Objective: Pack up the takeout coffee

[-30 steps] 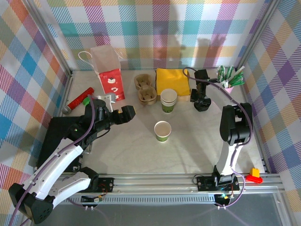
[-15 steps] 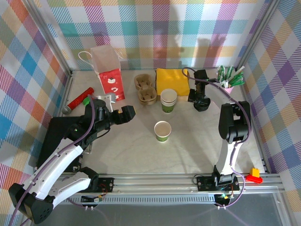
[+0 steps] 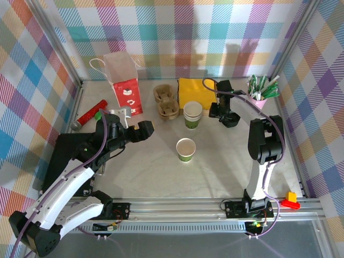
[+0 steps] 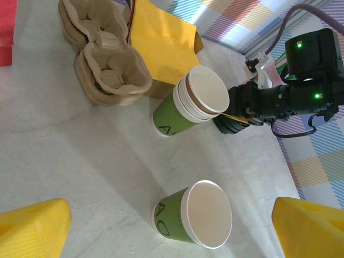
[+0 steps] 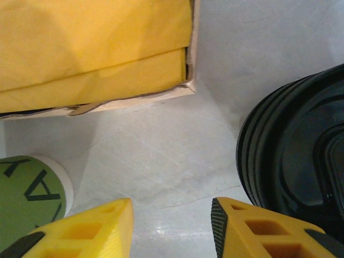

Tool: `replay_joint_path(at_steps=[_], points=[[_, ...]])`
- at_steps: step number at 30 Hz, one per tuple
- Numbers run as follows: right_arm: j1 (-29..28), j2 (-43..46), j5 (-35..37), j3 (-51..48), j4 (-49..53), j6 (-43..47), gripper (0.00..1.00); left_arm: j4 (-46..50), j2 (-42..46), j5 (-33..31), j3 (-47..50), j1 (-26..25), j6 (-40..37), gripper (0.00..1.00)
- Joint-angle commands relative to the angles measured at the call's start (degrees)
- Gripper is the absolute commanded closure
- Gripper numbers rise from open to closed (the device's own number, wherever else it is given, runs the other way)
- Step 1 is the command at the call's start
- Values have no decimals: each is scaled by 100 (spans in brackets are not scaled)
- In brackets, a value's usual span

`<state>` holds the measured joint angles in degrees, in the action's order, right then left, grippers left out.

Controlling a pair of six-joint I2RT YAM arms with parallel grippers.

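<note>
The takeout coffee cup (image 3: 185, 149) sits lidless in the middle, so I guess that's why the right gripper (image 5: 171, 215) hangs far right just beside the black lid stack (image 5: 301, 161), jaws part-spread over bare table (image 5: 161, 145), pinching nothing, while the left gripper (image 3: 134, 122) hovers spread wide left of the cup, probably to steady it.

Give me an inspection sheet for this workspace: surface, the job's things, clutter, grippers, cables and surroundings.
Surface: pale table, black mat at left.
Job's things: single paper cup upright, lidless, mid-table.
Clutter: cup stack, cup carriers, yellow napkins, paper bag, red tube, stirrer pot, black lids.
Grippers: left gripper open, facing the single paper cup; right gripper open, bare table between its fingers, black lids beside it.
Cables: purple cable looping over the right arm.
Surroundings: checked cloth walls, metal frame.
</note>
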<state>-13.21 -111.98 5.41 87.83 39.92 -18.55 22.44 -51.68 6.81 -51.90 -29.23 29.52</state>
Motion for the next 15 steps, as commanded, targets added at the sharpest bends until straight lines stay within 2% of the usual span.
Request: replay_joint_path(at_steps=[1, 7, 15], points=[[3, 396, 400, 46, 240, -27, 55, 93, 114, -69, 44, -74, -95, 4], [275, 933, 800, -265, 168, -399, 54, 7, 63, -42, 75, -80, -80, 4], [777, 872, 690, -411, 23, -800, 54, -56, -9, -8, 75, -76, -61, 4]])
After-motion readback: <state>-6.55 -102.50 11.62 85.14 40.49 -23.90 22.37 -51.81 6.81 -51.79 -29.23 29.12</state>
